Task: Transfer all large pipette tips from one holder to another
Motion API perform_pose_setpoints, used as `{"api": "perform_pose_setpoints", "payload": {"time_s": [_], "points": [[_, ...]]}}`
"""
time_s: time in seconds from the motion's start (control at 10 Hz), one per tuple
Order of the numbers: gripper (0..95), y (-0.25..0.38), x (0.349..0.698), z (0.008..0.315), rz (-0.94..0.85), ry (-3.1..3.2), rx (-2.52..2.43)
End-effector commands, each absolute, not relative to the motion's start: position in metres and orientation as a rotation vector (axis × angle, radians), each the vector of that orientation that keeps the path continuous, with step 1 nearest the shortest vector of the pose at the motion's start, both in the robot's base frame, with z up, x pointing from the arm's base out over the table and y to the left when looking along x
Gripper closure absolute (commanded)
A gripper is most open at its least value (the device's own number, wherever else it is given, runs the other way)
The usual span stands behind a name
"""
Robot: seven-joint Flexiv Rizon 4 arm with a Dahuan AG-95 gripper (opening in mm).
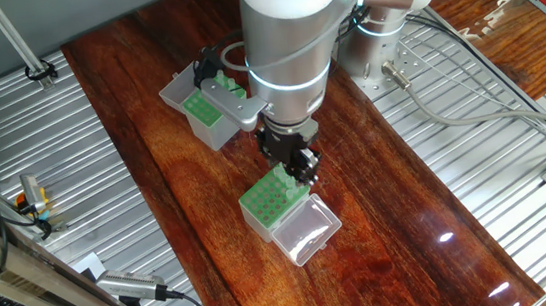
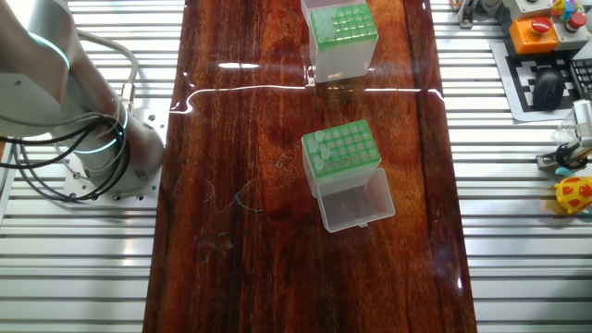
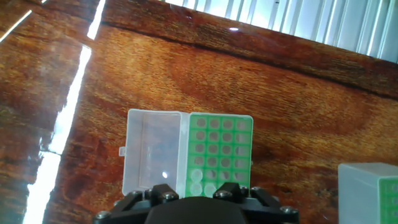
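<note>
The shorter, squarer box with a green hole-dotted top plate point(image 2: 342, 150) stands near the middle of the dark reddish wooden surface point(image 2: 231, 231), its large clear hinged lid point(image 2: 355, 203) thrown fully open and lying flat beside it; the taller box with grey-translucent sides and a green top plate point(image 2: 341, 28) stands well apart, toward the far edge in the other fixed view.

As a judgement, the transfer is at an early stage; in the shorter box a few pale translucent pipette tips point(image 2: 320, 151) show as whitish collars along one edge of the plate, perhaps one row and a little more, while the remaining holes look empty; the taller box's plate seems to carry many more pale collars, though they are too small to count, so most of the work appears left.

The seated tips stand upright, long axis vertical, collars up and points down into the holes; the row runs along the plate edge nearest the arm.

The robot's black two-finger hand point(image 1: 299, 166) hangs directly over the shorter box, at its rim nearest the arm; whether it is open, or carries a tip, I cannot tell; the hand view shows only its underside.
</note>
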State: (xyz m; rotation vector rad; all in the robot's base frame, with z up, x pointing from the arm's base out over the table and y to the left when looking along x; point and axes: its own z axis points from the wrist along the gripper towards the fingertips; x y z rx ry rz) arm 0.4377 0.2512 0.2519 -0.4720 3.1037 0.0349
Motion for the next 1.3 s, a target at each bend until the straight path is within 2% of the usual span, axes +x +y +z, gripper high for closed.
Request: {"api": "perform_pose_setpoints", "payload": {"time_s": [0.1,0.3,0.4,0.5,0.6,1.1,1.3], "points": [[57.0,0.232,0.430,0.257,0.043,3.099,-0.514],[57.0,0.220,0.426,0.258,0.036,3.101,-0.543],[76.0,0.220,0.426,0.258,0.042,3.092,-0.588],[76.0,0.220,0.426,0.258,0.064,3.089,-0.586],[57.0,0.220,0.426,0.258,0.094,3.084,-0.578],[57.0,0.220,0.426,0.258,0.073,3.095,-0.461],[57.0,0.195,0.424,0.254,0.074,3.074,-0.539]]}}
